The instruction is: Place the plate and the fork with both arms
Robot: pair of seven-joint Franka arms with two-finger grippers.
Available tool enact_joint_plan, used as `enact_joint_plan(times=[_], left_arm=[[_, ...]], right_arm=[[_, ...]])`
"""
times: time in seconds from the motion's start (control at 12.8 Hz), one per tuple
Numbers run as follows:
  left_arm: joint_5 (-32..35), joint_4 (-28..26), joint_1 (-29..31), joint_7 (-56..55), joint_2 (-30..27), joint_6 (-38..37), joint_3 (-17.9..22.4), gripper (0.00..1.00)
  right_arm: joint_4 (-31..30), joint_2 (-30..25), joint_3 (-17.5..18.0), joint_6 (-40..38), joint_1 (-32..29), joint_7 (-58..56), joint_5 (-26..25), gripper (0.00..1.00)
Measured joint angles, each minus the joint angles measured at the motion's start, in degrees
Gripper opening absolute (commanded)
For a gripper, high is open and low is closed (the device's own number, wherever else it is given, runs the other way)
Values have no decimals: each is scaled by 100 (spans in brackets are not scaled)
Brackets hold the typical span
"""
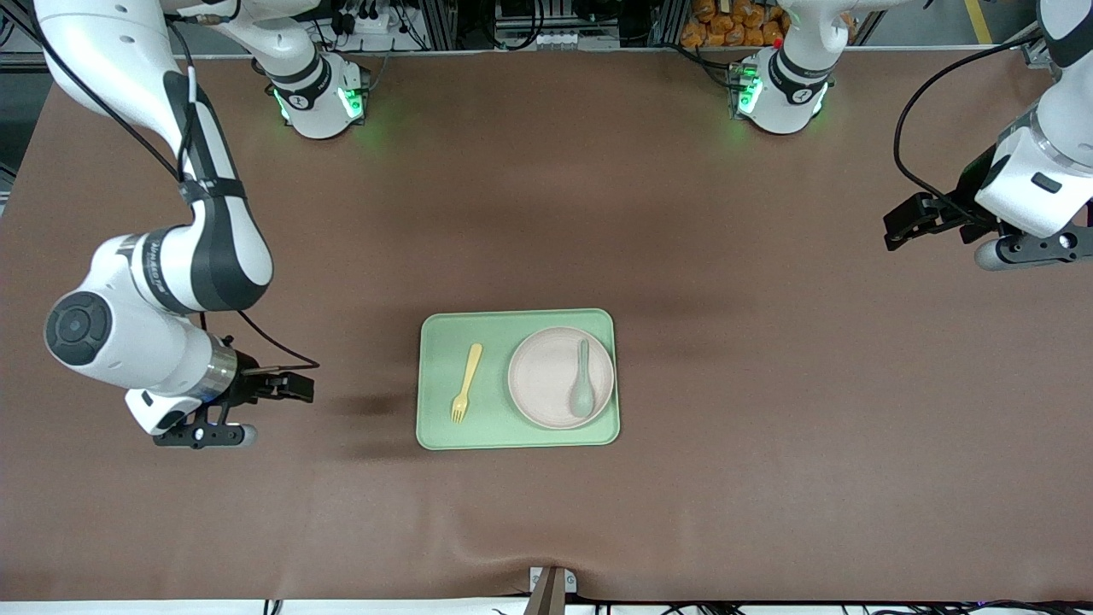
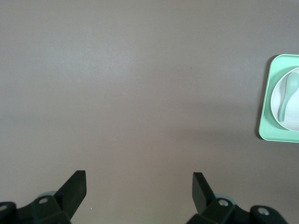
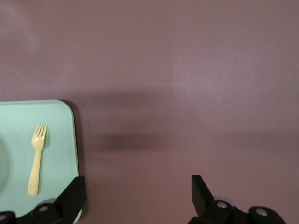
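Observation:
The pale pink plate (image 1: 551,380) lies in the green tray (image 1: 517,427) at the table's middle, on the side toward the left arm's end. A grey-green spoon (image 1: 583,389) rests on it. The yellow fork (image 1: 466,383) lies on the tray's bare half, tines toward the front camera. My right gripper (image 1: 205,436) hangs open over bare table beside the tray's end with the fork; its wrist view shows the gripper (image 3: 138,184), the fork (image 3: 36,158) and the tray (image 3: 56,140). My left gripper (image 1: 1033,249) is open over bare table at its own end; its wrist view shows the gripper (image 2: 138,179), the tray's edge (image 2: 268,116) and the plate (image 2: 293,119).
A brown cloth (image 1: 768,427) covers the whole table. A small clamp (image 1: 551,589) sits at the edge nearest the front camera. The arms' bases (image 1: 320,98) (image 1: 781,94) stand along the edge farthest from it.

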Motion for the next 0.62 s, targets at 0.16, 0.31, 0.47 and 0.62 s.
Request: enact_joint_plan(times=[0.16,0.31,0.47,0.62], left_arm=[[0,1,0,0,-1,0,-3,100],[0,0,0,0,-1,0,-5,100],[0,-2,0,0,-1,2,-6,100],[0,-9,0,0,-1,3,-7,100]], right_arm=[[12,-310,-6,-483,-166,-67,-121,100],[20,-694,-10,-1022,-471,-233,-151,100],[30,-1176,-4,-1648,-676,-305,-350,100],[38,-1700,9,-2263,-714,-304,-604,100]])
